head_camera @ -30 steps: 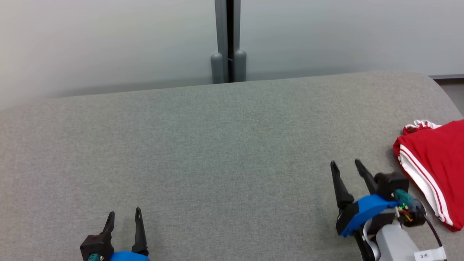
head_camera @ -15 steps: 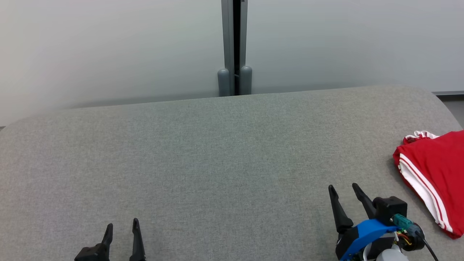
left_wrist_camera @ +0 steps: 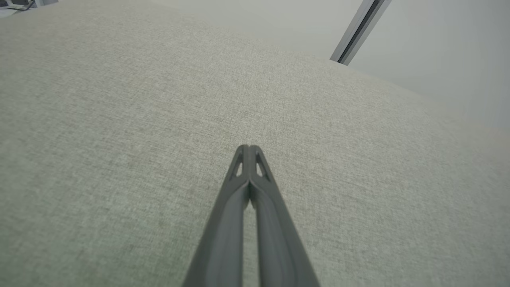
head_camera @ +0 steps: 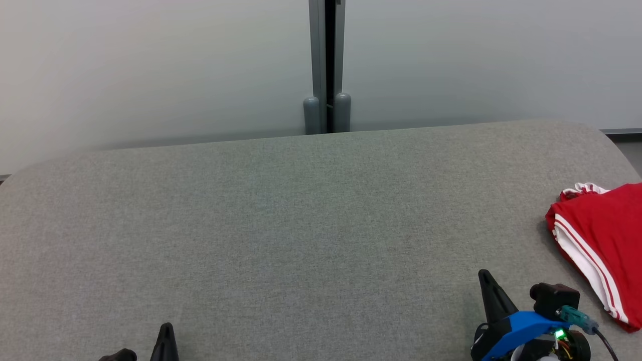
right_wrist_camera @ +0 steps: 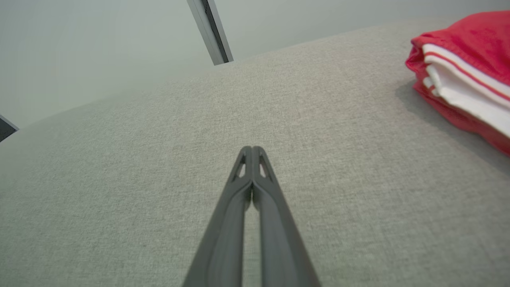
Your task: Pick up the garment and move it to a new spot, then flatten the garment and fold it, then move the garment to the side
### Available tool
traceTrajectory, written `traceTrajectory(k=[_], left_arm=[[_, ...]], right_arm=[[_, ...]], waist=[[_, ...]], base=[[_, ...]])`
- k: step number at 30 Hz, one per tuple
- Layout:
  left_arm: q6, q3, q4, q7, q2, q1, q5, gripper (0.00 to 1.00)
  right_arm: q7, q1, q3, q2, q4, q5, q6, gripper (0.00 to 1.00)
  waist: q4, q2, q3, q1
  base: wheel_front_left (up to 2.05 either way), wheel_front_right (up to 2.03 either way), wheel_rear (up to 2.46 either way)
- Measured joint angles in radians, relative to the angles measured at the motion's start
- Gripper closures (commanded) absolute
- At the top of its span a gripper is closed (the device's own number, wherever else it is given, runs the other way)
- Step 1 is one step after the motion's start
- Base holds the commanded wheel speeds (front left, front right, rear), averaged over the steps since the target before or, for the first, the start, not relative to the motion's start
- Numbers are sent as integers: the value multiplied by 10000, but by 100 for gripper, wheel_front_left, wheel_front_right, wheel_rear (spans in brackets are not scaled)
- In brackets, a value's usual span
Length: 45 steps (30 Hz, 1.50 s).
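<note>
Far left, bottom edge of the head view: left fingers [head_camera: 164, 332] poke up from the frame edge. I see one dark spike, so the two are pressed together. Left wrist view confirms it: left fingers [left_wrist_camera: 248, 150] are fully closed, tip to tip, with nothing between them. They sit over bare grey fabric surface [left_wrist_camera: 119, 119]; I can't tell whether they touch it.

Middle: the grey fabric surface [head_camera: 301, 225] runs the full width of the head view, with rounded far corners. Behind it is a pale wall, and a grey vertical post [head_camera: 326, 65] stands at centre, its two rounded caps at the base just behind the far edge of the surface. The post [right_wrist_camera: 210, 32] also shows in the right wrist view, top centre-left.

Lower right of the head view: right fingers [head_camera: 486, 283] also read as a single dark spike, above a blue wrist housing [head_camera: 516, 326] with a green light lit. In the right wrist view the right fingers [right_wrist_camera: 252, 151] are clamped together, empty, over bare surface.

Far right: the red garment [head_camera: 607, 225] with white stripes lies on the surface at its right end, cut off by the frame edge. It is folded, and stacked layers show at the edge of the red garment [right_wrist_camera: 470, 44] in the right wrist view. It is apart from the right fingers, with a strip of bare surface between them. I can't tell the garment type.
</note>
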Motion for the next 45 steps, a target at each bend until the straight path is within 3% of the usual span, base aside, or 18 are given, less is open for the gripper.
traceTrajectory(k=[18, 45], left_arm=[[-192, 270, -671, 727, 0, -276, -2892, 100], [-447, 637, -1390, 1651, 4, -683, -6286, 100]], right_arm=[[727, 211, -268, 0, -1009, 3160, 0, 100], [1638, 407, -650, -4, -2123, 6826, -2, 100]], waist=[[159, 0, -1, 0], [394, 0, -5, 0]], base=[[0, 0, 0], [0, 0, 0]])
